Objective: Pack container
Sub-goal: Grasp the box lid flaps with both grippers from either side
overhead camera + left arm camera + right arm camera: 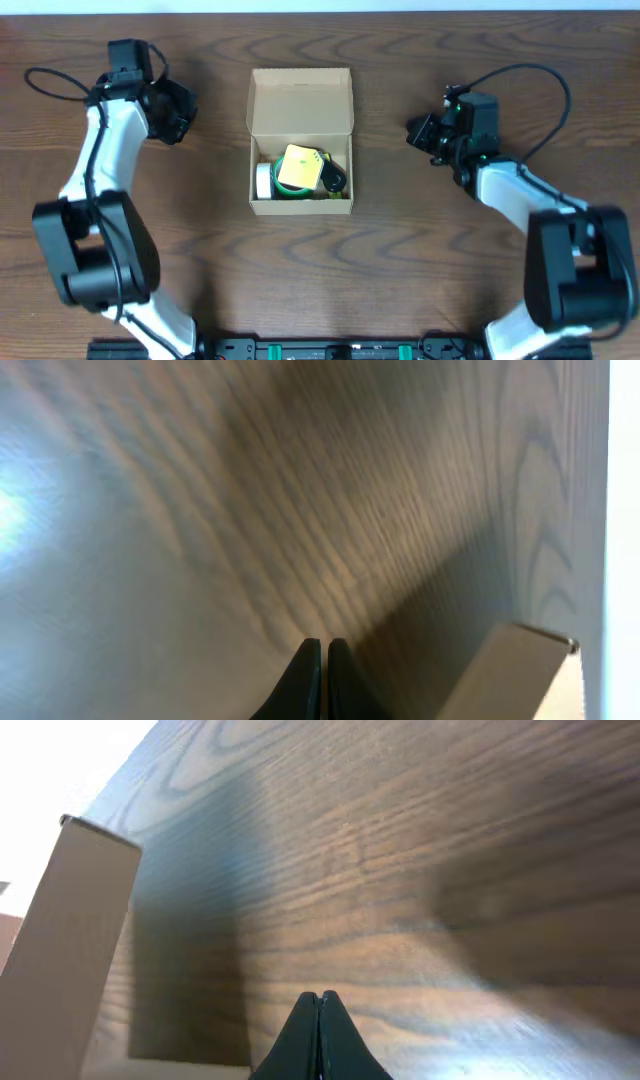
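The tan cardboard box (300, 140) stands open at the table's middle, its flap lid (301, 100) raised at the back. Inside lie a yellow square pad (298, 168), a white tape roll (263, 180), a green roll (295, 194) and a black item (333, 178). My left gripper (183, 112) is shut and empty, left of the box; its wrist view shows the shut fingers (323, 647) and a box corner (520, 670). My right gripper (417, 132) is shut and empty, right of the box; its wrist view shows the shut fingers (320, 996) and the flap edge (70, 940).
The dark wood table (320, 270) spreads around the box. Black cables (530, 80) loop from each arm near the back corners. The arm bases stand at the front left and front right.
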You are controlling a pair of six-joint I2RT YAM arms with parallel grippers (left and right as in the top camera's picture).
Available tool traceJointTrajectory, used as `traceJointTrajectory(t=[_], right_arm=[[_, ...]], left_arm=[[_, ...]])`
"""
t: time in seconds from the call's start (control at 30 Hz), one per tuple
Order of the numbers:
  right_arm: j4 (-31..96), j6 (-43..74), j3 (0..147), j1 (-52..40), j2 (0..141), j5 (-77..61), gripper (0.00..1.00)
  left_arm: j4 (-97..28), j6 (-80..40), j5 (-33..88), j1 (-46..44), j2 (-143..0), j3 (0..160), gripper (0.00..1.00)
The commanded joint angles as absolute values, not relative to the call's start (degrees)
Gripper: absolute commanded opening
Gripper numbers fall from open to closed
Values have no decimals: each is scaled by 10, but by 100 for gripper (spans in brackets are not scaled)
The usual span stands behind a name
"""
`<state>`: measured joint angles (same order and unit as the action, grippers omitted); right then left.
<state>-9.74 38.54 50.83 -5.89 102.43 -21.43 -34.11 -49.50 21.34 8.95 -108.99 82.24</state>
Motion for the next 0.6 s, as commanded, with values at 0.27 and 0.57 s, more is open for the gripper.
traceJointTrajectory(t=[0.27, 0.57], right_arm=[[-100, 467, 658, -69, 1167, -320, 1], [-103, 493, 687, -117, 1205, -326, 1]], left_arm=[[-260, -487, 453, 99, -1200, 830, 6], [-224, -488, 511, 77, -1227, 830, 6]])
